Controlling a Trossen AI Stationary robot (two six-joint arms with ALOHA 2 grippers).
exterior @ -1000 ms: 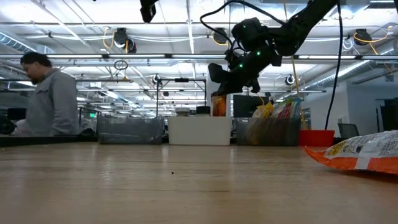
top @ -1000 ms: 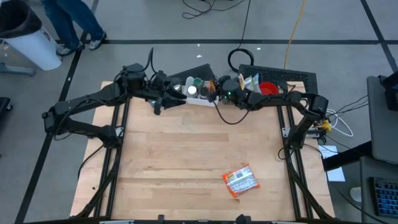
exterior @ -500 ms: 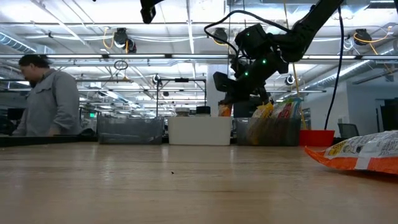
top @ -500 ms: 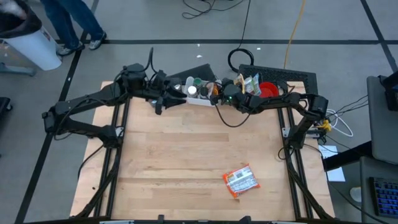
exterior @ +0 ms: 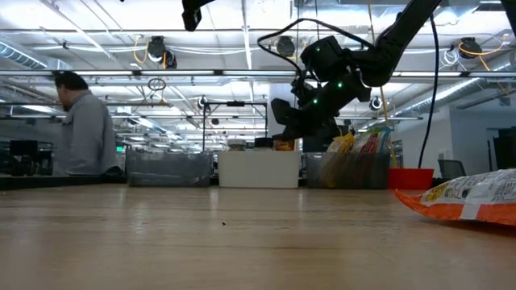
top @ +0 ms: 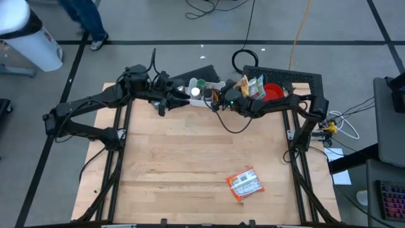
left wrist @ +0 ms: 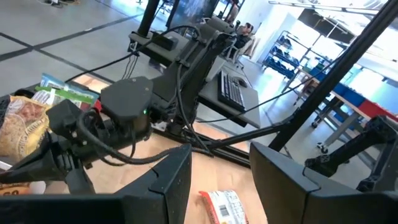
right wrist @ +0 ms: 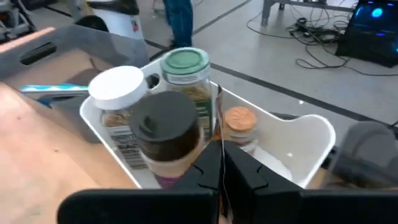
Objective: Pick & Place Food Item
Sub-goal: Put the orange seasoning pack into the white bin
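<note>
Two dark arms reached in over the far edge of the counter [top: 177, 158]. Hung the left pincer [top: 163, 104] just beside a white bin [right wrist: 311, 127], fingers spread with nothing between them. Held several lidded jars [right wrist: 183, 68] upright inside that bin. Hovered the right pincer [top: 215, 98] close above the bin's jars, fingers [right wrist: 208, 171] pressed together, a thin orange-brown packet in their grip. Lay flat much nearer the front edge and toward the right, well apart from both pincers: one orange snack packet [top: 244, 184], untouched.
</note>
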